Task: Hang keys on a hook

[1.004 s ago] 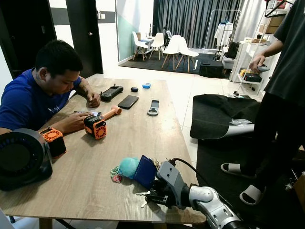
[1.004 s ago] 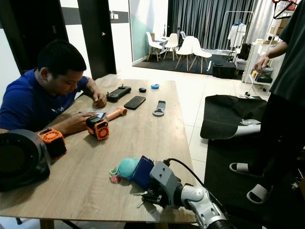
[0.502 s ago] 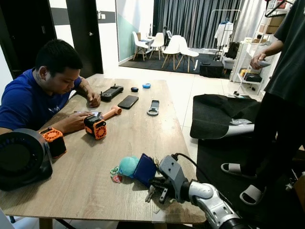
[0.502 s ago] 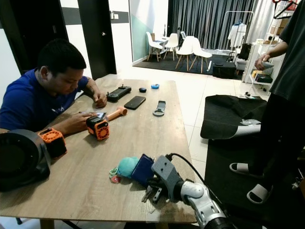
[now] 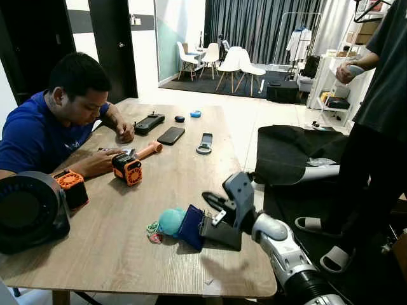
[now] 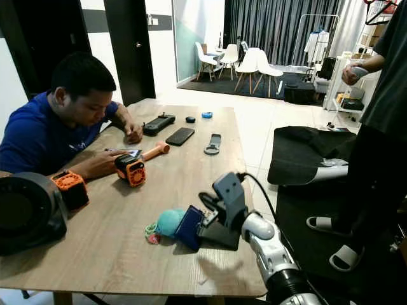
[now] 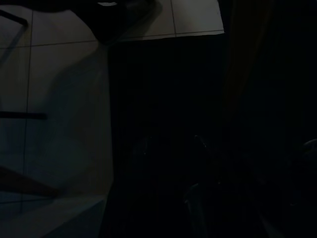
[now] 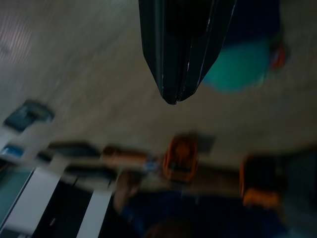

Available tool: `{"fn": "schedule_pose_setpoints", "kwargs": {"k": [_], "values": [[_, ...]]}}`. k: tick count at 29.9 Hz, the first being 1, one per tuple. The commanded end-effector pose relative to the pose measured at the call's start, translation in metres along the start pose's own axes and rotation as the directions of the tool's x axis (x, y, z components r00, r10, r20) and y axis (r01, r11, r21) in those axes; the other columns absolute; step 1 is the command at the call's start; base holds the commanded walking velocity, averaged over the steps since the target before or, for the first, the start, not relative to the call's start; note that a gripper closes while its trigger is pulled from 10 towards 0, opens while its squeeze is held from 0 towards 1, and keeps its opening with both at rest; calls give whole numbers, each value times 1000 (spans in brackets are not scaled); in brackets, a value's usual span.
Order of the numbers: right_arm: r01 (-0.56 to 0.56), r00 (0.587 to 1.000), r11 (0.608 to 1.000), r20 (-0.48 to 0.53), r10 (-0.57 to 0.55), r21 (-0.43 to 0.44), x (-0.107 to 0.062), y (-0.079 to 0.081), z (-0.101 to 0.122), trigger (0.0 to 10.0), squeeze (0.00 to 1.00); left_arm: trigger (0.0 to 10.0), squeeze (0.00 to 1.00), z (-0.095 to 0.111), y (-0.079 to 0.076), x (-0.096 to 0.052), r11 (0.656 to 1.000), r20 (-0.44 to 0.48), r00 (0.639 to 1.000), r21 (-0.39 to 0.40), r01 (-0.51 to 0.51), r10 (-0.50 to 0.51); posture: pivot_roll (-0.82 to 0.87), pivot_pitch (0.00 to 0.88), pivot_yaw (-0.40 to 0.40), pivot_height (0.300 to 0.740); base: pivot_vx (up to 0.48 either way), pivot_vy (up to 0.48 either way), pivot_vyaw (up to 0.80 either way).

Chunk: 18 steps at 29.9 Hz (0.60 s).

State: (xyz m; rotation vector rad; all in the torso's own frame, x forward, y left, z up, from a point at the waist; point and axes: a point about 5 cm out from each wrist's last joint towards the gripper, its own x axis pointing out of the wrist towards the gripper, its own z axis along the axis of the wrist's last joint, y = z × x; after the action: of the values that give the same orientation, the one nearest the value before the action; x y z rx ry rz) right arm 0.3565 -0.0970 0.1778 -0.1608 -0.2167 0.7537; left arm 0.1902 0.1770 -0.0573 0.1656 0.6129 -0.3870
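The key bunch lies near the table's (image 5: 127, 210) front right: a teal plush ball (image 5: 170, 221), a blue pouch (image 5: 191, 227) and small pink and green rings (image 5: 153, 233). My right gripper (image 5: 208, 222) hovers well above the tabletop at the pouch's right edge, fingers pointing left. A silver gripper part shows at the fingers. In the blurred right wrist view the black fingers (image 8: 173, 59) meet at one tip, with the teal ball (image 8: 240, 67) and the pouch (image 8: 257, 22) behind them. The left arm hangs idle; its wrist view is nearly black.
A seated person (image 5: 57, 127) in blue leans on the table's left side, hands by an orange device (image 5: 128, 169). A black round unit (image 5: 28, 213), an orange cube (image 5: 72, 187), a phone (image 5: 170, 135) and a controller (image 5: 149, 122) lie further off. Another person (image 5: 375, 127) stands at right.
My right gripper has risen from the table's front edge and swung toward the pouch. The keys that lay by its fingertips have left that spot on the table.
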Motion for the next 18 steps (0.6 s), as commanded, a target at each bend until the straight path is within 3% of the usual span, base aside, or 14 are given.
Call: {"fn": "schedule_pose_setpoints", "kwargs": {"k": [1, 4, 5, 7, 8, 9, 10, 12, 13, 14, 15, 16, 17, 18], "values": [[9, 999, 1000, 44, -9, -6, 2, -3, 10, 0, 0, 10000, 0, -3, 4, -4, 1000, -13, 1000, 20, -3, 3, 57, 36, -18, 740, 0, 0, 0], [4, 999, 1000, 54, -4, -11, 4, -2, 13, 0, 0, 10000, 0, -4, 4, -4, 1000, -12, 1000, 22, -1, 1, 55, 38, -15, 740, 0, 0, 0], [-10, 999, 1000, 35, 11, -16, 3, 0, 10, 627, 0, 10000, 0, -4, 4, -4, 1000, -12, 1000, 23, 0, 0, 55, 38, -15, 740, 0, 0, 0], [-21, 1000, 1000, 21, 21, -20, 3, 1, 8, 627, 0, 10000, 0, -4, 4, -4, 1000, -12, 1000, 23, 1, 0, 55, 39, -16, 740, 0, 0, 0], [-31, 999, 999, -12, 31, -24, 1, 4, 1, 4078, 0, 10000, 0, -4, 4, -4, 1000, -12, 1000, 24, 2, -2, 56, 38, -17, 740, 0, 0, 0], [-31, 999, 999, -12, 31, -24, 1, 4, 1, 4078, 0, 10000, 0, -4, 4, -4, 1000, -12, 1000, 24, 2, -2, 56, 38, -17, 740, 0, 0, 0], [-27, 998, 999, -65, 26, -18, -3, 7, -10, 10000, 0, 10000, 0, -4, 3, -4, 1000, -12, 1000, 24, 2, -2, 56, 40, -18, 740, 0, 0, 0], [-23, 988, 1000, -151, 24, 3, -12, 14, -29, 10000, 0, 10000, 0, -4, 3, -4, 1000, -11, 1000, 24, 3, -3, 56, 41, -18, 740, 0, 0, 0], [-26, 984, 1000, -177, 28, 14, -16, 19, -36, 10000, 286, 10000, 0, -4, 3, -4, 1000, -11, 1000, 24, 4, -4, 55, 43, -17, 740, 0, 0, 0], [-26, 984, 1000, -177, 28, 14, -16, 19, -36, 10000, 286, 10000, 0, -4, 3, -4, 1000, -11, 1000, 24, 4, -4, 55, 43, -17, 740, 0, 0, 0], [-34, 980, 999, -196, 39, 27, -21, 24, -42, 10000, 722, 10000, 0, -4, 2, -4, 1000, -12, 1000, 25, 5, -5, 55, 43, -17, 740, 0, 0, 0], [-34, 980, 999, -196, 39, 27, -21, 24, -42, 10000, 722, 10000, 0, -4, 2, -4, 1000, -12, 1000, 25, 5, -5, 55, 43, -17, 740, 0, 0, 0], [-39, 977, 999, -207, 45, 35, -23, 27, -45, 10000, 1000, 10000, 0, -4, 2, -4, 1000, -13, 1000, 25, 6, -6, 55, 43, -17, 740, 0, 0, 0], [-39, 974, 998, -222, 48, 46, -27, 31, -49, 10000, 1000, 10000, 0, -5, 2, -5, 1000, -14, 1000, 26, 7, -7, 53, 45, -16, 740, 0, 0, 0]]}}
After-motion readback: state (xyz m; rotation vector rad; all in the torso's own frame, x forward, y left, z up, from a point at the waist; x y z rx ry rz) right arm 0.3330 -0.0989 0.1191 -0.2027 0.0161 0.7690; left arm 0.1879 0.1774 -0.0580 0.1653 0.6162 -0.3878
